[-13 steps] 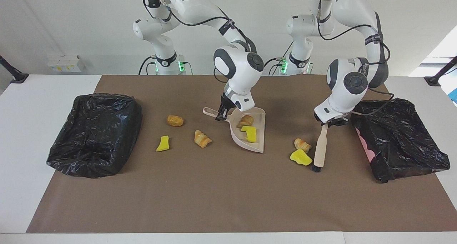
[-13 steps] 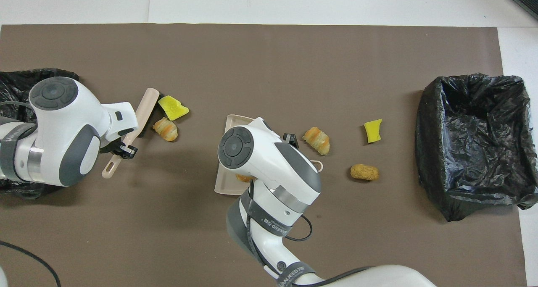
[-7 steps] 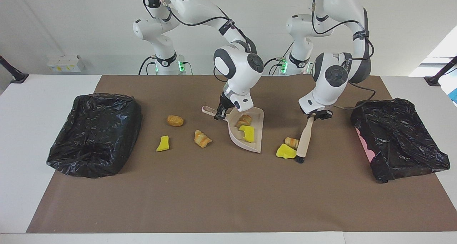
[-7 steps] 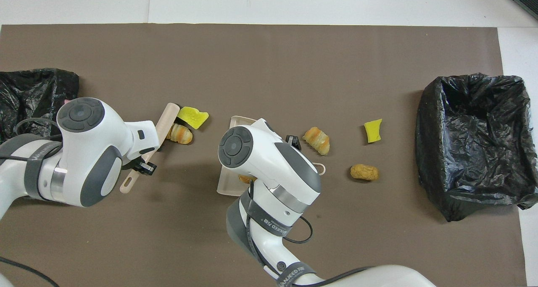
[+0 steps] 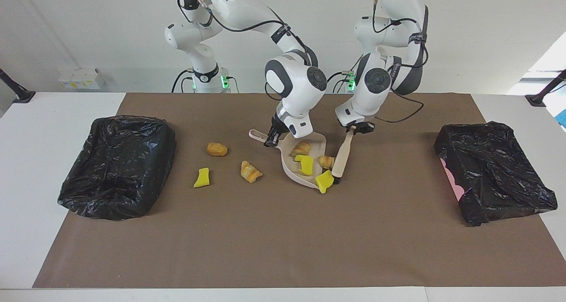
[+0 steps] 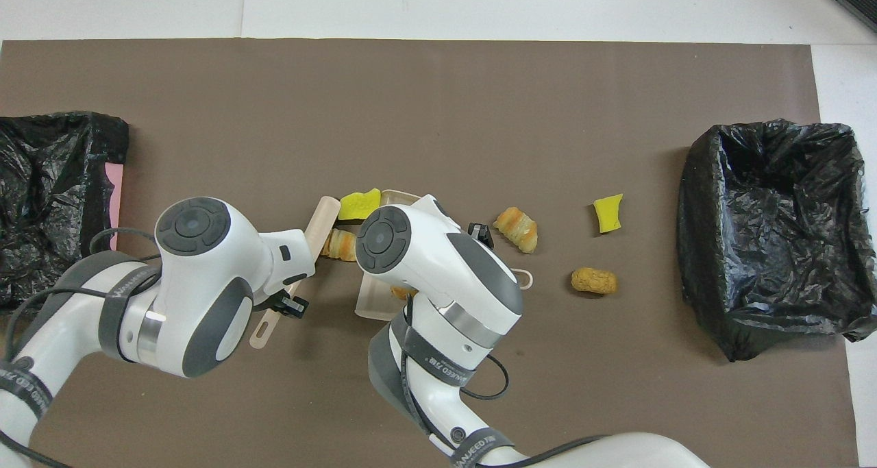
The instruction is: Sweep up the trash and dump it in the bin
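I have the right tool clenched on the dustpan's handle, keeping the dustpan tilted with its open lip down on the brown mat so pieces can slide in. Two lumps already lie in it: a bread piece and a yellow chunk.

My left tool grips the brush by its handle end, bristles down at the pan's lip. The brush leans so its head drags on the mat and shoves trash toward the pan. A second bread piece sits right at the lip between brush and pan, and a yellow wedge rests at the pan's outer corner, partly off it as far as I can tell. I judge these two need one more push to be fully aboard.

Three lumps lie loose on the mat toward the right arm's end: a striped bread piece nearest the pan, a yellow bit, and a brown nugget nearer the robots.

A black-lined bin waits at the right arm's end of the tabletop, another bin at the left arm's end; nothing shows in either yet.
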Motion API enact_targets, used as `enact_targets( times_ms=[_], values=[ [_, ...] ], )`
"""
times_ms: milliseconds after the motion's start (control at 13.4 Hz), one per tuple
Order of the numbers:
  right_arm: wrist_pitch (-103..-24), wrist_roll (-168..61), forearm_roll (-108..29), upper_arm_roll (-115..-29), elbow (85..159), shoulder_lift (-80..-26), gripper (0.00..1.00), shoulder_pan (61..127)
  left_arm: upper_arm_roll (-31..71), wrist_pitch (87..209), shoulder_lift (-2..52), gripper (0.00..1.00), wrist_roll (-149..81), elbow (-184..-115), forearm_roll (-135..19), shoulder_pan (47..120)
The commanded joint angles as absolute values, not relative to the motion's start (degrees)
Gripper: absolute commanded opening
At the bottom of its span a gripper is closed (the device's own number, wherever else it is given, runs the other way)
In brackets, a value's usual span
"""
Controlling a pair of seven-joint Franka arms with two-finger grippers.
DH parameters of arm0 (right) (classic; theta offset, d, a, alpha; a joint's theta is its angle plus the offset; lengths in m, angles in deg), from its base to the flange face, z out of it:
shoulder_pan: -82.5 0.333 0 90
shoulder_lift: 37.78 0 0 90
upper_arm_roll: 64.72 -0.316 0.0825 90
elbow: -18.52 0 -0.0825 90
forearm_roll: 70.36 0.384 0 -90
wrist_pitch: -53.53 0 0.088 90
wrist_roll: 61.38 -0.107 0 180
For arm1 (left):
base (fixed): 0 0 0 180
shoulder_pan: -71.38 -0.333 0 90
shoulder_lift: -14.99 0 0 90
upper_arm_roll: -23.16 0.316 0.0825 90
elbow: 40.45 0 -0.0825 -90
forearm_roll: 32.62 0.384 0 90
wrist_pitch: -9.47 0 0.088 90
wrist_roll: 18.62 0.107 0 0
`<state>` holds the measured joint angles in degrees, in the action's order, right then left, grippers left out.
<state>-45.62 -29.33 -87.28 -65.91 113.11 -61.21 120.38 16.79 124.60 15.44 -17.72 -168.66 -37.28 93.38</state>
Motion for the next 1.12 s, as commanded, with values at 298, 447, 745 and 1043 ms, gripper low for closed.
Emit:
enact_targets(
  times_ms=[298,447,745,1043],
  values=[
    [-45.0,-32.5,-87.2,-66.3,112.7,-61.2,0.0,119.8,17.6,124.3,11.7,0.0,-26.0,-171.6,-41.5,102.7],
    [-45.8,-33.1,-86.4,-66.3,112.7,-60.9,0.0,119.3,17.5,119.1,11.3,0.0,-28.3,-170.8,-41.9,103.4],
    [-47.4,-32.5,-86.2,-66.3,112.7,-60.2,0.0,119.2,18.1,112.5,10.5,0.0,-28.6,-166.6,-42.6,102.1],
    [-49.7,-30.6,-86.3,-66.3,112.7,-59.9,0.0,118.4,18.2,111.2,6.3,0.0,-33.4,-166.1,-42.6,99.6]
  ],
)
